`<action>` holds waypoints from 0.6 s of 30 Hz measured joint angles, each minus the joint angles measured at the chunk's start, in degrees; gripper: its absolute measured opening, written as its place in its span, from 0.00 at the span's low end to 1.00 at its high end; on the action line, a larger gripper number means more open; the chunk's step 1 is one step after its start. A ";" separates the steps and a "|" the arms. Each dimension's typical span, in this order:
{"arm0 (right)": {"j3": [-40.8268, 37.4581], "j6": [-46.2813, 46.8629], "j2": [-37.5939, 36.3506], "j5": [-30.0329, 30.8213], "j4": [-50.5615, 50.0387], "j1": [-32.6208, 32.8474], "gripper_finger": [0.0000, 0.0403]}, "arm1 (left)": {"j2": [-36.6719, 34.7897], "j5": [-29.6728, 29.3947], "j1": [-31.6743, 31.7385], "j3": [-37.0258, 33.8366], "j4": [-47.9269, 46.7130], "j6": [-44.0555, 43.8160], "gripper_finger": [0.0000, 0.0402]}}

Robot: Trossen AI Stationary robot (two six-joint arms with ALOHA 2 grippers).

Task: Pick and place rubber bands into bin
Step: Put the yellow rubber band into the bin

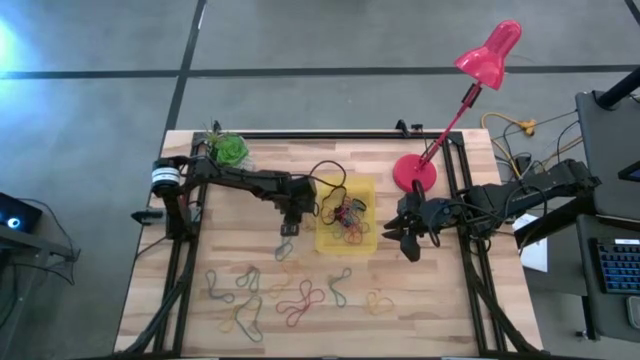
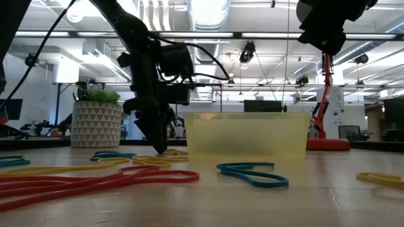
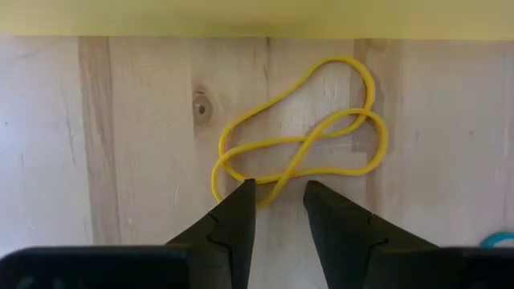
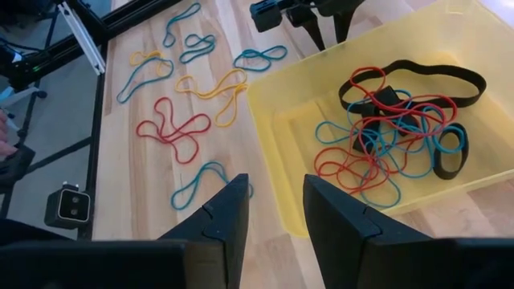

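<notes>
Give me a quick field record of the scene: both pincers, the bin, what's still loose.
left pincer: open, down at the table, straddling a yellow rubber band just outside the bin
right pincer: open, empty, raised beside the bin
bin: yellow tray holding a tangle of red, blue and black bands
loose bands: many on the table in front of the bin

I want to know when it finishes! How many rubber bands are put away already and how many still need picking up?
A tangle of red, blue and black rubber bands already lies in the bin. The left gripper is down at the table, open around a yellow band beside the bin. The right gripper waits beside the bin, open and empty. Roughly ten loose bands remain on the table.
</notes>
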 joint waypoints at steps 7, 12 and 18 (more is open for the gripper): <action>0.00 1.13 0.00 0.00 0.09 0.00 0.27 | 0.04 1.94 0.05 -0.04 -0.43 -1.91 0.11; 0.00 1.49 0.00 -0.02 0.08 0.00 0.26 | 0.04 2.49 -0.04 -0.09 -0.57 -2.29 0.01; 0.00 2.23 0.00 -0.09 0.07 0.00 0.26 | -0.89 2.30 -0.06 -0.17 -0.57 -3.68 0.00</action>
